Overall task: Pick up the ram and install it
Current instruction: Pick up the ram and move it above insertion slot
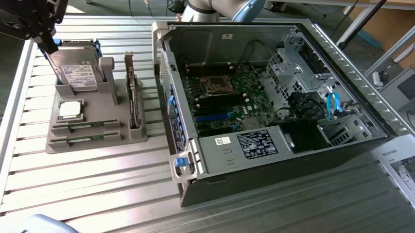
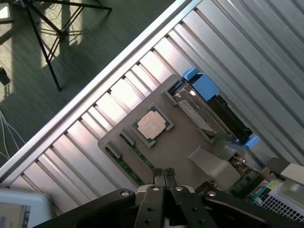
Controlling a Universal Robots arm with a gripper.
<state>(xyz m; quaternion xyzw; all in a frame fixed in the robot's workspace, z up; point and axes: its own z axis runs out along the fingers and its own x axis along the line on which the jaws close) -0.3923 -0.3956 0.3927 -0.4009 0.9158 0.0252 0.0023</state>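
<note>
The black claw (image 2: 164,174), its fingers pressed together with nothing between them, hangs over the grey moulded holder (image 1: 97,138) on the slatted metal surface (image 1: 97,184). The long, thin green ram stick (image 2: 124,166) lies in a slot at the holder's end, apart from the claw.

The gripper (image 1: 52,49) hangs at about ten o'clock in the exterior view, its black body tilted so the jaws point down toward five o'clock. The jaws are pressed together, tips meeting with no gap. A pale arm link (image 1: 224,7) with a blue-grey cover shows at twelve o'clock.
</note>
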